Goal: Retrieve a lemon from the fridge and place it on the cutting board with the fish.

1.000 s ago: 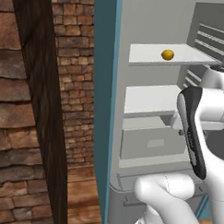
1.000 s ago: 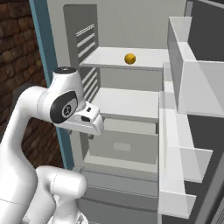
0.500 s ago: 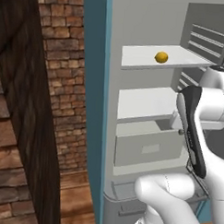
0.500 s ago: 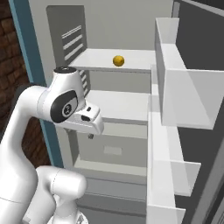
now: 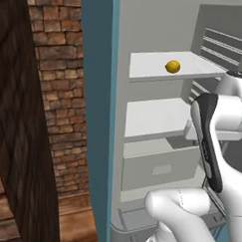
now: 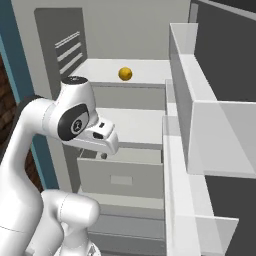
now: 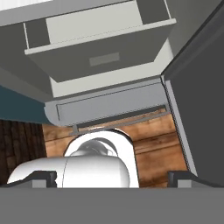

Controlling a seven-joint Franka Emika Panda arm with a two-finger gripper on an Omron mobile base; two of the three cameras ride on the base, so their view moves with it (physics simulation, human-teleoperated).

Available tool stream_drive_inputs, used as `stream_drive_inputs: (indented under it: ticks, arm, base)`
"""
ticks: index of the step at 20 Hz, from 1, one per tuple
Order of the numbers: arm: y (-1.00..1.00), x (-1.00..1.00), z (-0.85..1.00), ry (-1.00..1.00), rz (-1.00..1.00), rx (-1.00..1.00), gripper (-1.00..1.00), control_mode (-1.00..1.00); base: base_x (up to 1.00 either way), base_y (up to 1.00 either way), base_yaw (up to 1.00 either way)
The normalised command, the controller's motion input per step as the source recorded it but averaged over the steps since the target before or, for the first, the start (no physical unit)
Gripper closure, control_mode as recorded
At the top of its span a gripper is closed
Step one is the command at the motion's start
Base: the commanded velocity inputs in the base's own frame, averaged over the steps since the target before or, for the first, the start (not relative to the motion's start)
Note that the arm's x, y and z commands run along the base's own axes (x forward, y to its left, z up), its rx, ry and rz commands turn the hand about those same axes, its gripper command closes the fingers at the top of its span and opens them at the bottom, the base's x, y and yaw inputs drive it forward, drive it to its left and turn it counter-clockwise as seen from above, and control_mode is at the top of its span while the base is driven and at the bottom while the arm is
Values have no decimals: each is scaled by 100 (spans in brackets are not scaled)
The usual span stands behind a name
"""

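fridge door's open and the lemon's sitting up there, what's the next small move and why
Probably raise the arm and turn the tool up toward the upper shelf. The lemon lies alone on the fridge's top white shelf, above the drawer, while the hand view looks down at the drawer front and the wooden floor. The tool's tips stand wide apart and hold nothing, so it looks ready for a grasp.

Fridge (image 5: 158, 119) top, right side cut off by frame edges.

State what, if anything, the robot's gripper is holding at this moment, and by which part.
Nothing is held. The gripper is open, its fingertips wide apart with no object between them. The lemon sits untouched on the upper shelf of the fridge.
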Motion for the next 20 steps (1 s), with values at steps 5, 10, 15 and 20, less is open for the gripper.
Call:
stream_drive_inputs:
  ticks: [5,10,15,20]
  arm:
    - [0,0,0,0,0,0,-100,100]
    - [0,0,0,0,0,0,-100,100]
    - [0,0,0,0,0,0,-100,-100]
    - [2,0,44,-26,2,-11,-100,-100]
  base:
    - [66,-6,-8]
    - [32,-2,-1]
    - [6,0,0]
    - [0,0,0]
